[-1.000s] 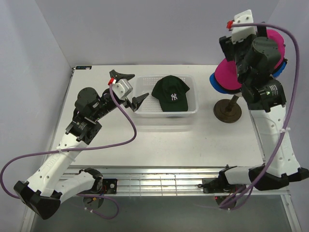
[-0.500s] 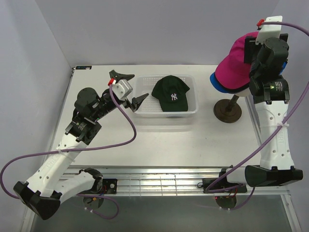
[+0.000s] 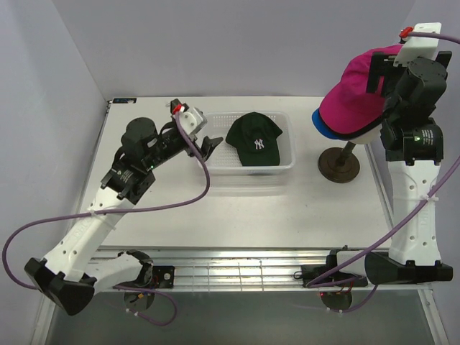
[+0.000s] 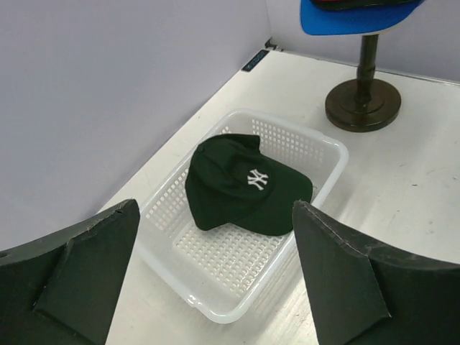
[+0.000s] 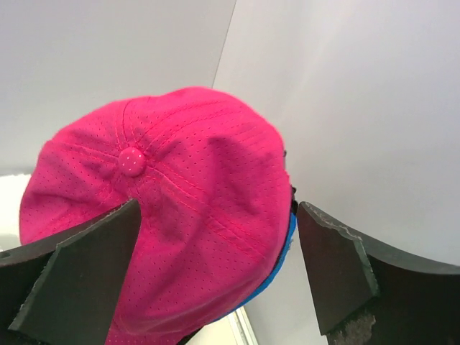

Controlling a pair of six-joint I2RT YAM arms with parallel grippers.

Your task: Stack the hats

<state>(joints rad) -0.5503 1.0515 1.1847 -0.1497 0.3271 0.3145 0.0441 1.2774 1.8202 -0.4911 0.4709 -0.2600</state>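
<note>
A magenta cap tops the stack of hats on the stand, with a blue brim showing under it. In the right wrist view the magenta cap fills the middle and a blue edge peeks out below. My right gripper is open, its fingers on either side of the cap's back. A dark green NY cap lies in the white basket. My left gripper hangs open at the basket's left end, empty.
The brown stand rises from the table to the right of the basket. Grey walls close in at the back and on both sides. Purple cables loop from both arms over the table's near edge.
My right gripper has moved to the right, still at the magenta cap, and its jaws have widened; the cap stays on the stack. My left gripper has turned slightly by the basket.
</note>
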